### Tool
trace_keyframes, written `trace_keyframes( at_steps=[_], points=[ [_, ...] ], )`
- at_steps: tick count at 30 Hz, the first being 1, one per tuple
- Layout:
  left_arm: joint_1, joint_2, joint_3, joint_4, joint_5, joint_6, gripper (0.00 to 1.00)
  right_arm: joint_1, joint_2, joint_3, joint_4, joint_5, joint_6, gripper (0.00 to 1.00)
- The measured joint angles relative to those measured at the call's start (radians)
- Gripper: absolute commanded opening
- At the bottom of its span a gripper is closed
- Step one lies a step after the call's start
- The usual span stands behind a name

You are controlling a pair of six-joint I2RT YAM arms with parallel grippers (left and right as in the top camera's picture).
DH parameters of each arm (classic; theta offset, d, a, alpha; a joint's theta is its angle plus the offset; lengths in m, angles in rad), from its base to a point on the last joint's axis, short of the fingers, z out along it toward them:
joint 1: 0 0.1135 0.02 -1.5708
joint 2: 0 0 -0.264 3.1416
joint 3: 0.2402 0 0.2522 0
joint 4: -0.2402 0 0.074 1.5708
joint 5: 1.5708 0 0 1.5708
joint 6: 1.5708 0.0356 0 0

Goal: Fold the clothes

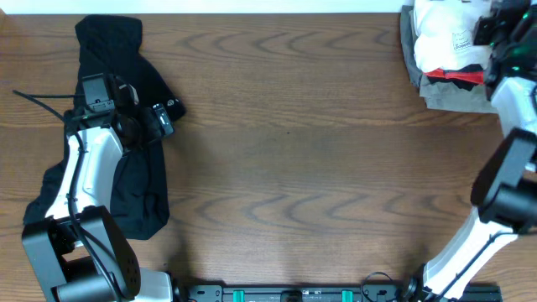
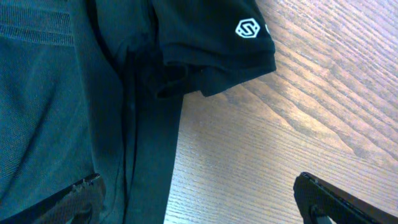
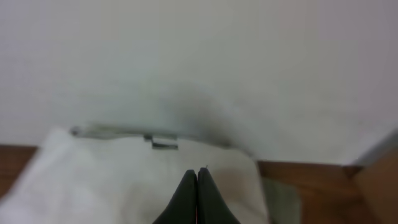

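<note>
A black shirt (image 1: pixel 134 180) lies crumpled along the left side of the table. Its sleeve with a white logo shows in the left wrist view (image 2: pixel 239 37). My left gripper (image 1: pixel 159 119) hovers over the shirt's right edge. It is open and empty (image 2: pixel 196 186), with one finger over the cloth and the other over bare wood. My right gripper (image 1: pixel 495 29) is at the far right corner above a pile of clothes. Its fingers are shut together (image 3: pixel 198 172) just over a white garment (image 3: pixel 124 180), with no cloth seen between them.
The pile (image 1: pixel 445 50) at the back right holds a white garment on top, a red and black one (image 1: pixel 453 77) and a grey one (image 1: pixel 449 99) underneath. A white wall (image 3: pixel 199 56) rises just behind it. The wooden table (image 1: pixel 319 184) spans the middle.
</note>
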Motion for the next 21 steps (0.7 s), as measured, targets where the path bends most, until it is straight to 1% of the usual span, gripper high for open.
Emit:
trace_keyframes(
  at_steps=[5, 9, 17, 21],
  points=[
    [0.0, 0.0, 0.0, 0.002, 0.0, 0.0, 0.98, 0.0, 0.143, 0.0, 0.029, -0.014, -0.005, 0.01],
    [0.0, 0.0, 0.0, 0.003, 0.0, 0.0, 0.98, -0.002, 0.212, 0.005, 0.032, -0.027, -0.004, 0.01],
    [0.0, 0.0, 0.0, 0.002, 0.001, 0.0, 0.98, -0.005, 0.219, 0.023, 0.012, -0.036, 0.002, 0.01],
    [0.0, 0.0, 0.0, 0.003, 0.001, 0.0, 0.98, -0.005, 0.193, 0.021, -0.008, -0.035, 0.005, 0.01]
  ],
)
